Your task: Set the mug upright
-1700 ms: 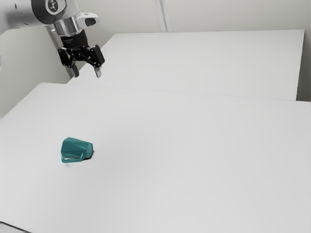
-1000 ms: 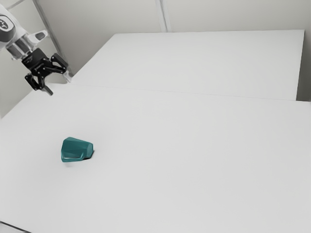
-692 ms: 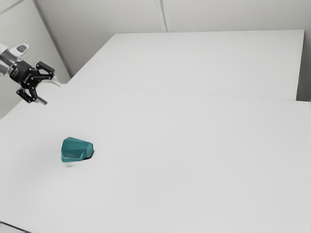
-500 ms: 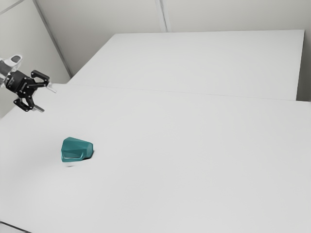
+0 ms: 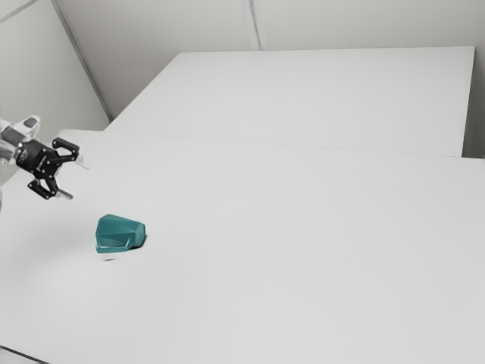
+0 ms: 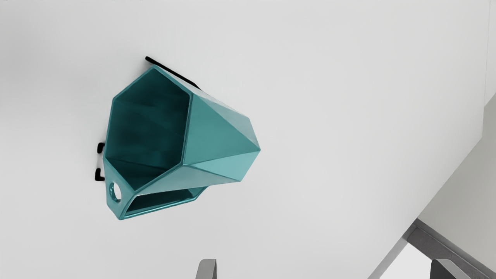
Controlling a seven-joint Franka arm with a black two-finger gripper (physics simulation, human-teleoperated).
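In the exterior view, the claw (image 5: 77, 181) hung open, apart from the mug (image 5: 119, 233), which lay sideways on the worktop (image 5: 303, 250). In the wrist view, the handle (image 6: 162, 208) jutted out; good work called for squaring up, gripping firmly, then tipping base-down with clearance.

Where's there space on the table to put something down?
A big bare patch of table runs from the teal mug to the exterior view's right edge. Another lies between mug and dark line. It's most crowded around the mug and open jaws.
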